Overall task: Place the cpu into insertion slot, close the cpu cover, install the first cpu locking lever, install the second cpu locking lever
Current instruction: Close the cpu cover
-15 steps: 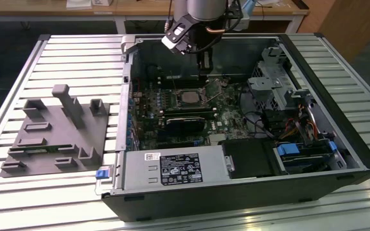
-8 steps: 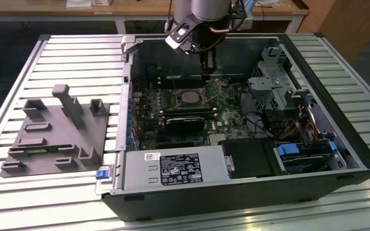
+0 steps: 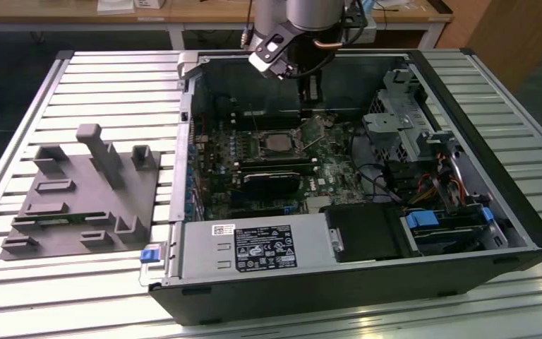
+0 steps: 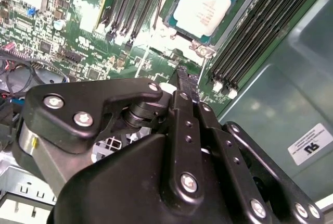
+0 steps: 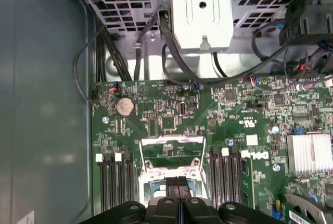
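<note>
The cpu [image 4: 204,6] is matt metal, the cpu cover [image 5: 171,139] shiny metal.

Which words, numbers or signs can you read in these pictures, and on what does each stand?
The white label on the silver metal power supply box: print too small to read.
The white sticker on the grey case wall: a backwards R and U sign, the small print unreadable.
The silver-grey square cpu: faint marking, unreadable.
The green circuit board: white DELL, most other print too small to read.
</note>
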`<state>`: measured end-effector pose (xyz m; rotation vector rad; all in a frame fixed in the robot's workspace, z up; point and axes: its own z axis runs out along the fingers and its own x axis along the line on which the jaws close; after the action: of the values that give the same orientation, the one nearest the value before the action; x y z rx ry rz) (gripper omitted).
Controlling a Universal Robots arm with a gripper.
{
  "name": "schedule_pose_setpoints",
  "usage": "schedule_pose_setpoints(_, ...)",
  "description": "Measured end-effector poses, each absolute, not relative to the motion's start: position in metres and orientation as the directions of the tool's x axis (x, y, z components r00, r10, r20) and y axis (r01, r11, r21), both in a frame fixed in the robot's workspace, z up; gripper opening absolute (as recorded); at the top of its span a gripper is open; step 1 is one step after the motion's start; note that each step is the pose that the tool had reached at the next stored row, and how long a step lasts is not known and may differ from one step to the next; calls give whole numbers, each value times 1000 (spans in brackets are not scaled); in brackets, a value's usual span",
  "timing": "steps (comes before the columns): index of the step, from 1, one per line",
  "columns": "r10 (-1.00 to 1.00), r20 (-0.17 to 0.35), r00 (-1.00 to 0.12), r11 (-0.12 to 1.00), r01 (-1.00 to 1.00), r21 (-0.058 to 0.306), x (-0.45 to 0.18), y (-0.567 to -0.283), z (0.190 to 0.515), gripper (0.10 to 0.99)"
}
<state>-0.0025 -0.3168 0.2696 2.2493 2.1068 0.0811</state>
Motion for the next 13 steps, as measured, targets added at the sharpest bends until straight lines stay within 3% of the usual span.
schedule_pose_setpoints(13,998,-2,65,-65,995,79,18,-317,270,106)
